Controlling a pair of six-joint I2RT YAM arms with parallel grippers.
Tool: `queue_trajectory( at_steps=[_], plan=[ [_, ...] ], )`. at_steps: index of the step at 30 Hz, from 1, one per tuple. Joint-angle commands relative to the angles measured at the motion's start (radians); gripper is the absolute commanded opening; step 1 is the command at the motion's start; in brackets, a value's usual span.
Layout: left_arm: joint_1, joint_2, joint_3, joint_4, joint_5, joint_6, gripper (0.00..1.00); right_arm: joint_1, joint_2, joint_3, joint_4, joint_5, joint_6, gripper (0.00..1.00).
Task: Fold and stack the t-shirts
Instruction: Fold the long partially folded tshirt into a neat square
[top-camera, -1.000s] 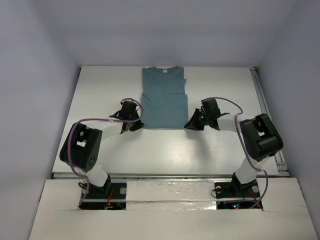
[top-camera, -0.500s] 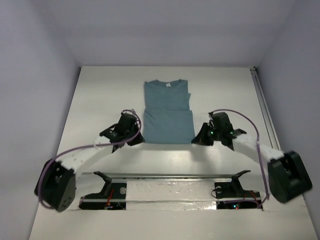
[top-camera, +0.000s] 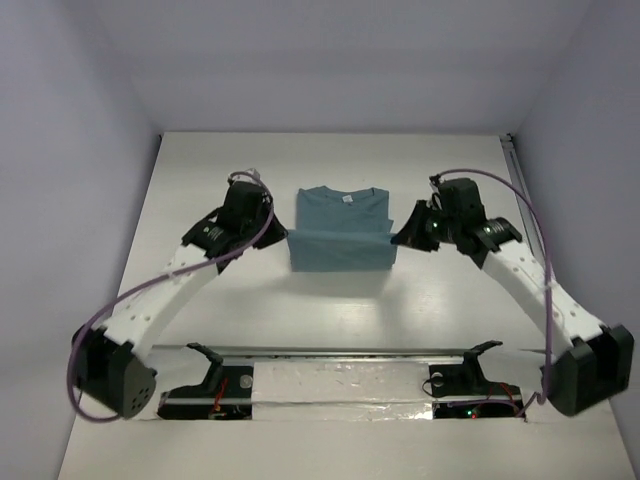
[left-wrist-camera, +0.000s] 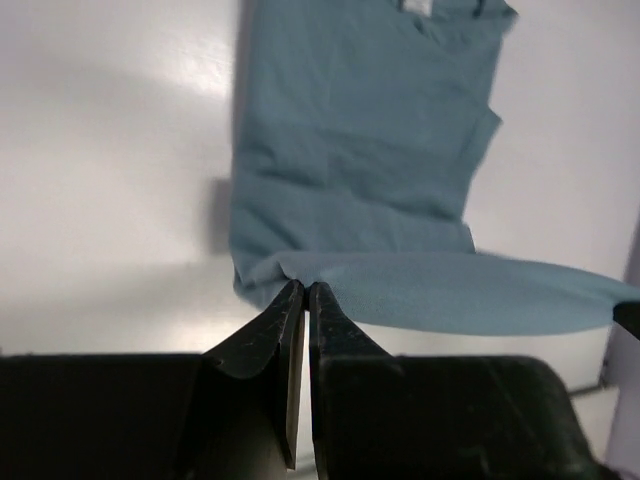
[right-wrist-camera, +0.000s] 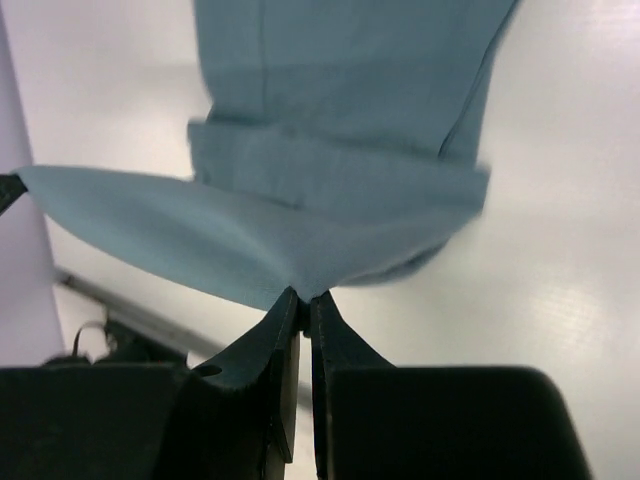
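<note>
The teal t-shirt (top-camera: 340, 232) lies in the middle of the white table, collar and white label at the far end, sides folded in. Its near hem is lifted off the table and stretched between both grippers. My left gripper (top-camera: 280, 236) is shut on the hem's left corner; in the left wrist view the fingertips (left-wrist-camera: 306, 290) pinch the teal cloth (left-wrist-camera: 360, 160). My right gripper (top-camera: 397, 236) is shut on the hem's right corner; in the right wrist view the tips (right-wrist-camera: 304, 296) pinch the cloth (right-wrist-camera: 330, 150).
The white table (top-camera: 200, 180) is walled at the back and both sides. A metal rail (top-camera: 340, 351) runs along the near edge by the arm bases. Purple cables loop over both arms.
Both grippers have risen and moved toward the far end, carrying the shirt's near hem up and over the lower half. The arms have stretched out from their bases.
</note>
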Motion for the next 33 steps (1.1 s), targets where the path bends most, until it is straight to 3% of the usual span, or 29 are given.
queue_trajectory(
  at_steps=[1,7,16,21,22,23,24,25,26,27,28,29,31,33],
  plan=[
    [0.075,0.188,0.108,0.110,-0.044,0.092,0.00,-0.072,0.159,0.090,0.064,0.069,-0.096,0.00],
    [0.124,0.528,0.393,0.136,-0.087,0.165,0.00,-0.157,0.481,0.307,0.152,0.011,-0.145,0.00],
    [0.203,0.863,0.650,0.169,-0.083,0.196,0.00,-0.227,0.884,0.664,0.157,-0.011,-0.159,0.00],
    [0.212,1.009,0.804,0.149,-0.057,0.212,0.01,-0.236,1.021,0.817,0.124,0.006,-0.148,0.00],
    [0.212,1.046,0.851,0.130,-0.054,0.213,0.08,-0.236,1.038,0.832,0.120,0.021,-0.143,0.00],
    [0.212,1.057,0.870,0.127,-0.047,0.218,0.24,-0.236,1.058,0.844,0.117,0.026,-0.134,0.00],
    [0.212,1.060,0.884,0.122,-0.047,0.219,0.30,-0.236,1.064,0.858,0.100,0.030,-0.133,0.00],
    [0.212,1.041,0.887,0.127,-0.047,0.219,0.36,-0.236,1.067,0.875,0.098,0.023,-0.131,0.04],
    [0.212,1.025,0.879,0.135,-0.050,0.222,0.52,-0.236,1.067,0.878,0.098,0.020,-0.131,0.15],
    [0.224,1.006,0.872,0.139,-0.054,0.221,0.59,-0.236,1.072,0.884,0.085,0.015,-0.134,0.31],
    [0.224,0.965,0.870,0.130,-0.054,0.221,0.62,-0.236,1.075,0.910,0.068,0.010,-0.140,0.57],
    [0.235,0.939,0.867,0.124,-0.057,0.216,0.65,-0.236,1.073,0.920,0.054,0.010,-0.151,0.67],
    [0.235,0.847,0.817,0.156,-0.052,0.201,0.64,-0.236,1.028,0.900,0.064,-0.005,-0.159,0.76],
    [0.192,0.784,0.754,0.207,0.058,0.152,0.51,-0.236,0.986,0.872,0.086,-0.017,-0.162,0.76]
  ],
)
